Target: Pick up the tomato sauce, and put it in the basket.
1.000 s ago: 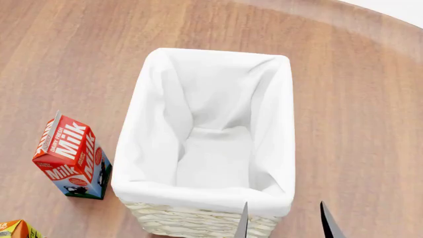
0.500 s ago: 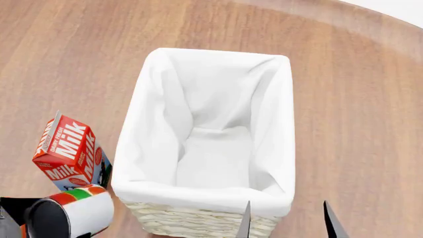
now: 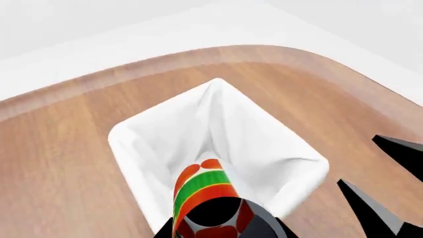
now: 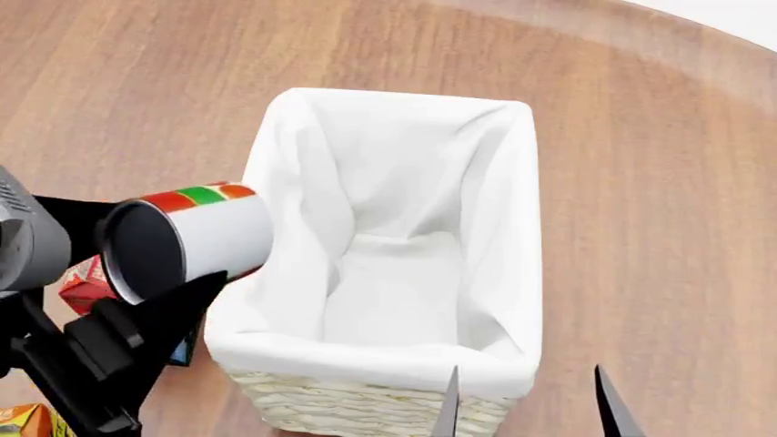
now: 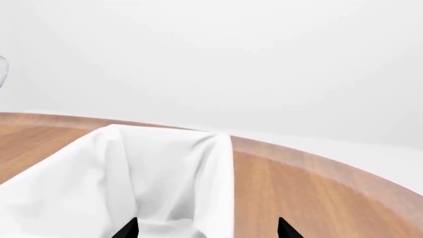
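Can: the tomato sauce can (image 4: 188, 244) sits at the left middle of the head view, lying on its side in the air, its dark round end turned toward the camera and its red and green bands toward the upper part of the frame.
Can and basket: the can's far end reaches the folded white cloth on the basket's left rim; whether it touches the cloth cannot be told. In the left wrist view the can (image 3: 206, 198) shows at the bottom centre, overlapping the basket's near rim and its white inside.
Left gripper: the left gripper (image 4: 146, 300) fills the lower left of the head view, its black fingers clamped on the can; one finger (image 4: 146, 332) lies under the can.
Basket: the basket (image 4: 364, 405) stands in the middle of the head view, a tall rectangle with a white cloth lining and woven cream wicker showing along its bottom edge. Nothing lies inside it.
Right gripper: the right gripper (image 4: 525, 405) shows only as two dark fingertips at the bottom edge, right of centre, standing apart with nothing between them, just by the basket's lower right corner. In the right wrist view the tips (image 5: 205, 229) sit at the bottom edge, with the basket (image 5: 165, 173) beyond them.
Milk carton: a red milk carton (image 4: 85, 282) peeks out behind the left gripper at the left edge, mostly hidden.
Table: a brown wooden table (image 4: 656, 182) carries everything.
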